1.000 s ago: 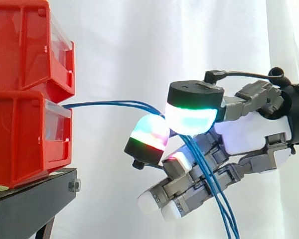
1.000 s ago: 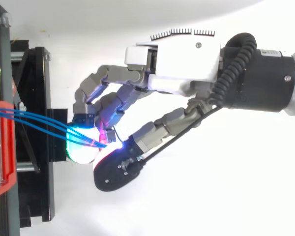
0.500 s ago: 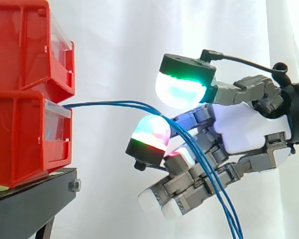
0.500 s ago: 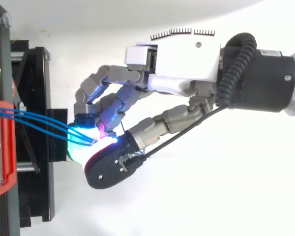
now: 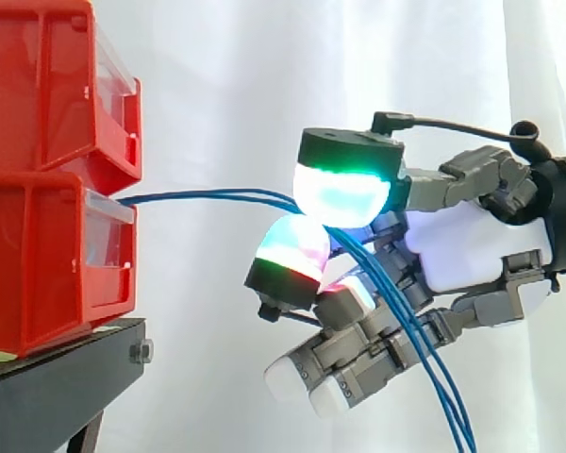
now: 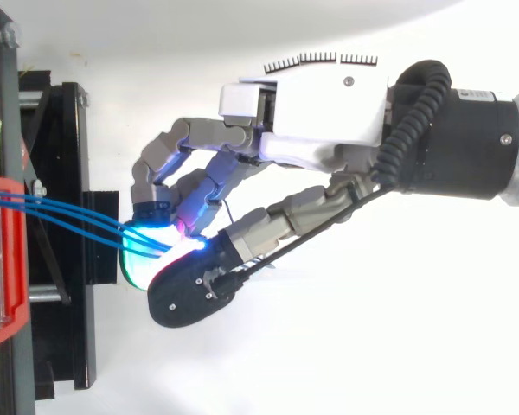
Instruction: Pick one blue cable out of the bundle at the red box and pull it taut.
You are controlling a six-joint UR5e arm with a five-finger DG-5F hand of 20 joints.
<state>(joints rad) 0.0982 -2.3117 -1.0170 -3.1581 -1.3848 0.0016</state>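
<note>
The hand (image 5: 457,257) pinches the blue cables (image 5: 208,196) between its glowing thumb pad and a curled finger's pad. The strands run level from the lower red box (image 5: 38,255) on the black stand (image 5: 57,377), then droop below the hand. A white curtain (image 5: 226,85) hangs behind.

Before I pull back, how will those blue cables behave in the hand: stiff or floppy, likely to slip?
Likely floppy: the blue cables droop freely below the hand. Probably light and thin, so several may come together. They might slip between the rounded pads.
</note>
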